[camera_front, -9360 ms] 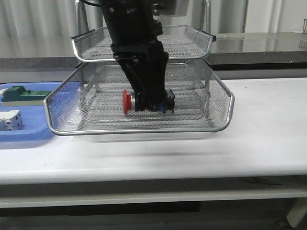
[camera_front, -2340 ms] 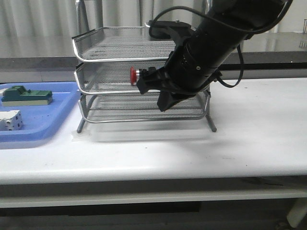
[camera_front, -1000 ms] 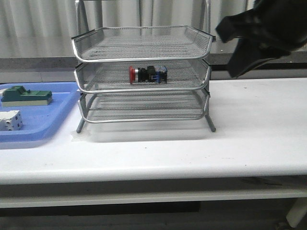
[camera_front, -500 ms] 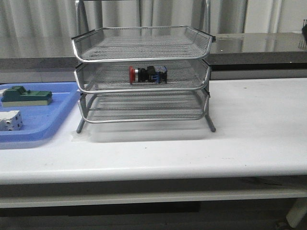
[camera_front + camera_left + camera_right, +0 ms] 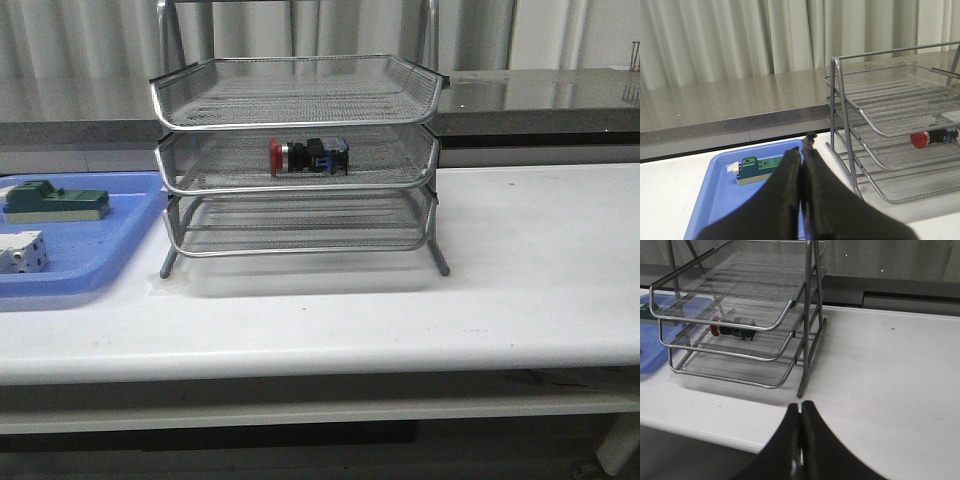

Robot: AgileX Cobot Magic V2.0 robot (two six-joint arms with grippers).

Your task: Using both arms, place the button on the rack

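The button [image 5: 308, 157], red cap to the left, black body and blue rear block, lies on its side on the middle tier of the silver wire-mesh rack [image 5: 300, 105]. The wrist views show the button [image 5: 932, 137] [image 5: 732, 326] lying free on that tier of the rack [image 5: 875, 125] [image 5: 765, 300]. My left gripper [image 5: 803, 144] is shut with nothing in it, held in front of the blue tray, left of the rack. Shut and holding nothing, my right gripper [image 5: 800, 407] hangs over the table's front edge, right of the rack. Neither arm appears in the front view.
A flat blue tray [image 5: 95, 262] lies left of the rack with a green block [image 5: 55, 199] and a white block [image 5: 22, 250] on it. The tray [image 5: 722, 185] and green block [image 5: 760, 168] also show past the left gripper. A grey counter runs behind the white table [image 5: 520, 260].
The right arm has drawn back to the right and left the front view. The button stays still on the middle tier.
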